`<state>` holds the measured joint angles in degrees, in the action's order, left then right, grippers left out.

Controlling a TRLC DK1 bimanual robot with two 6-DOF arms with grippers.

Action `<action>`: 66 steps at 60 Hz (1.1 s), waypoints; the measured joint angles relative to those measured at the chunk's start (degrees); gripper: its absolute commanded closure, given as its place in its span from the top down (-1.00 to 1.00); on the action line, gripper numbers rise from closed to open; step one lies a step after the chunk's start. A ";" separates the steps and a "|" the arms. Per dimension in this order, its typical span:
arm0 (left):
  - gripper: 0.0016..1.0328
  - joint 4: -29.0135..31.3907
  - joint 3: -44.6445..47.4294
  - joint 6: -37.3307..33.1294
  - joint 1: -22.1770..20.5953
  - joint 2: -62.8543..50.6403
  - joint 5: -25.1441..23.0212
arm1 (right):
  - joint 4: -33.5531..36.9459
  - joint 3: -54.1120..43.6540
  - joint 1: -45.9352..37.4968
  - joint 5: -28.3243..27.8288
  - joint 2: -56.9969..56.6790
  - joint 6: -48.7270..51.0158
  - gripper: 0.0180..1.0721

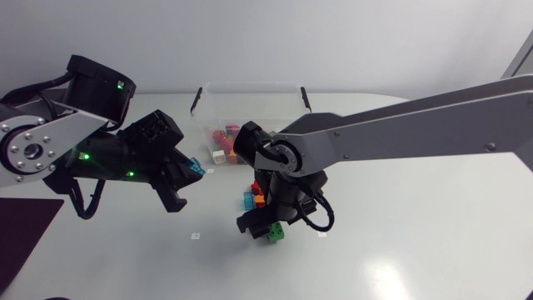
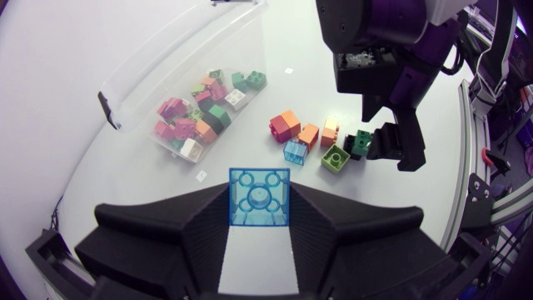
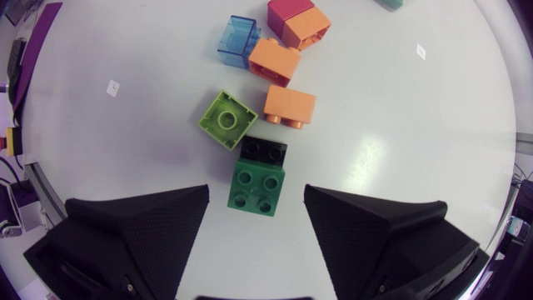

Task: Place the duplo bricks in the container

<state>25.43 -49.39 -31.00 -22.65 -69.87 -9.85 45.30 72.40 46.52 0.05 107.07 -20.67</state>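
Duplo bricks [image 3: 290, 106] are part-sorted: left fingers [image 2: 166, 242] grip a blue brick [image 2: 260, 197] for the container [image 1: 250, 104] (upper centre, head view), while spread right fingers [image 3: 133, 225] must lower onto a green brick [image 3: 256, 190].

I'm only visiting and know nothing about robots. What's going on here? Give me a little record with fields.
Left tool: shut on a translucent blue brick
Right tool: open, fingers either side of a dark green brick, not touching it
Container: clear tub, already holding many bricks
Still loose: black brick against the green one, lime green brick, orange bricks, red brick, second blue brick
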 measured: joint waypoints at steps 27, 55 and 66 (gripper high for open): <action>-0.54 -0.02 0.00 0.63 0.02 0.09 -0.15 | 0.09 0.20 -0.02 0.44 2.47 -2.34 -0.09; -0.54 -1.33 -6.58 2.12 0.52 -1.01 -0.15 | -1.64 -1.77 -0.79 0.83 -1.25 -2.08 -0.30; -0.54 -2.43 -10.29 2.97 0.85 -4.31 -0.17 | -0.87 -2.08 -4.02 0.83 -8.83 -1.36 -0.29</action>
<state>23.00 -59.68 -28.03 -21.80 -74.17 -10.02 44.42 70.32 42.50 0.89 98.24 -22.02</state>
